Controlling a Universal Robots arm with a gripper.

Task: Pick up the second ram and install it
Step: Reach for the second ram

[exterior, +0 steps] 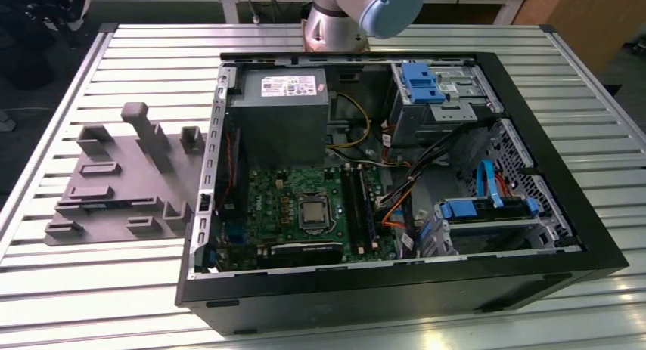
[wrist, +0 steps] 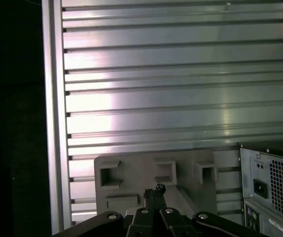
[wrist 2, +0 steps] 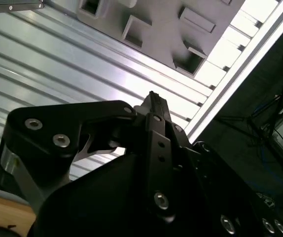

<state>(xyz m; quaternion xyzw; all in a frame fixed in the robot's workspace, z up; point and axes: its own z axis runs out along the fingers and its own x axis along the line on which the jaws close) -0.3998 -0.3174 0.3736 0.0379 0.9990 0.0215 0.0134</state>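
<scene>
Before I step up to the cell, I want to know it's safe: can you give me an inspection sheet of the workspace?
Surface: slatted metal table.
Job's things: second ram appears to lie flat in the grey tray; memory sockets sit inside the open computer case.
Clutter: nothing seen.
Grippers: end effector shut, holding nothing, above the table near the tray.
Cables: orange cables loose inside the case.
Surroundings: arm base behind the case.
</scene>
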